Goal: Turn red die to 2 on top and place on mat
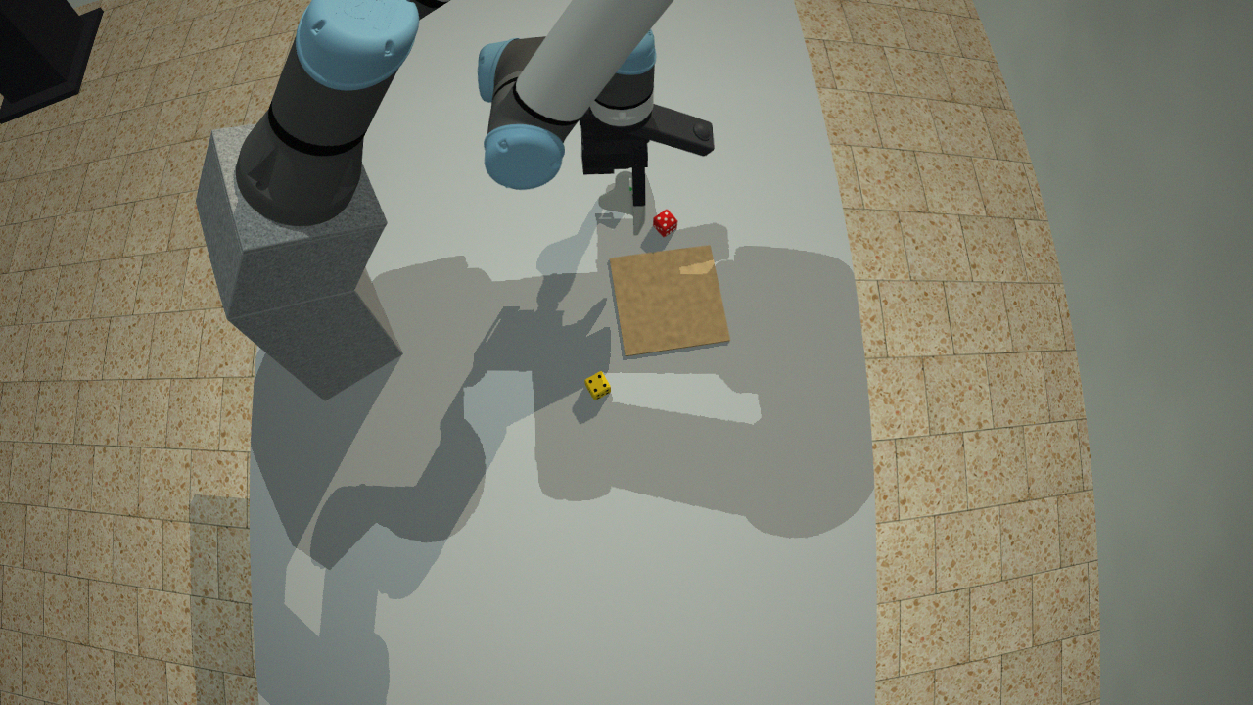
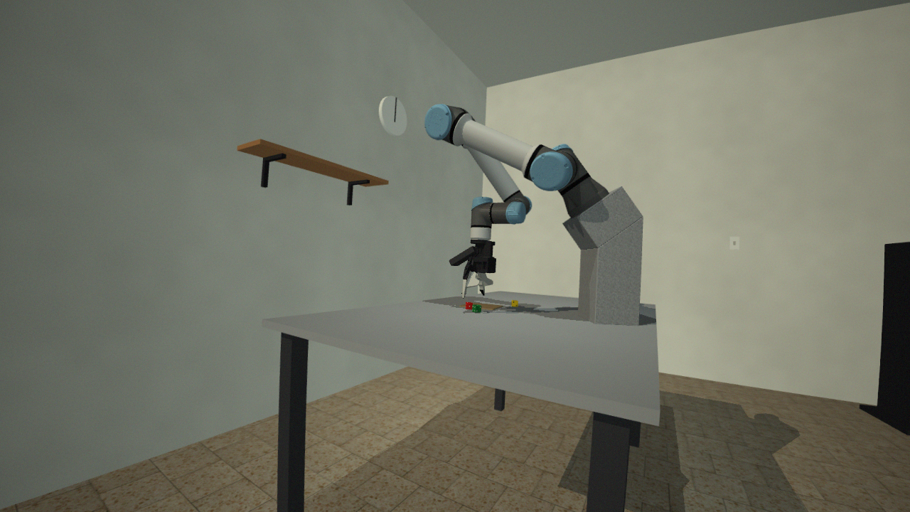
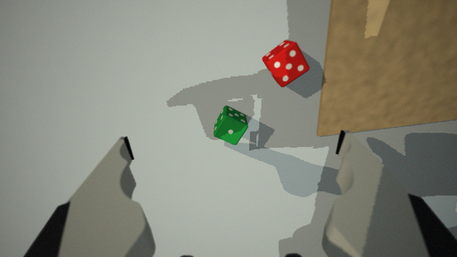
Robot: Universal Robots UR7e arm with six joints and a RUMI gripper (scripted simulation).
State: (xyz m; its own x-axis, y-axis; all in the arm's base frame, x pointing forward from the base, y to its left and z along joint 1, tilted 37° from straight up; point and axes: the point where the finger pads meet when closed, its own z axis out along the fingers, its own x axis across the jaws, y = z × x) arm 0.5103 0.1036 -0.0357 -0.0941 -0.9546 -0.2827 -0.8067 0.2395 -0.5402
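Fingers spread wide, the gripper (image 1: 632, 179) (image 2: 473, 294) (image 3: 233, 135) hangs above a gray table (image 1: 613, 595) (image 2: 477, 343) (image 3: 71, 71) with nothing in its grasp. The red die (image 1: 665, 222) (image 2: 468, 305) (image 3: 286, 63) sits on the tabletop near the tan mat (image 1: 670, 302) (image 2: 490, 306) (image 3: 389, 71) but off it, five pips on top. The wrist view shows the green die (image 1: 630, 185) (image 2: 476, 308) (image 3: 230, 126) plainly, a single pip on one of its visible faces; from the top, only a sliver appears beside the gripper. The yellow die (image 1: 598, 386) (image 2: 515, 304), four on top, shows in the top and exterior views but lies outside the wrist view, resting on the table off another side of the mat. Only the exterior view takes in the wooden wall shelf (image 2: 318, 165) and the round white clock (image 2: 393, 115).
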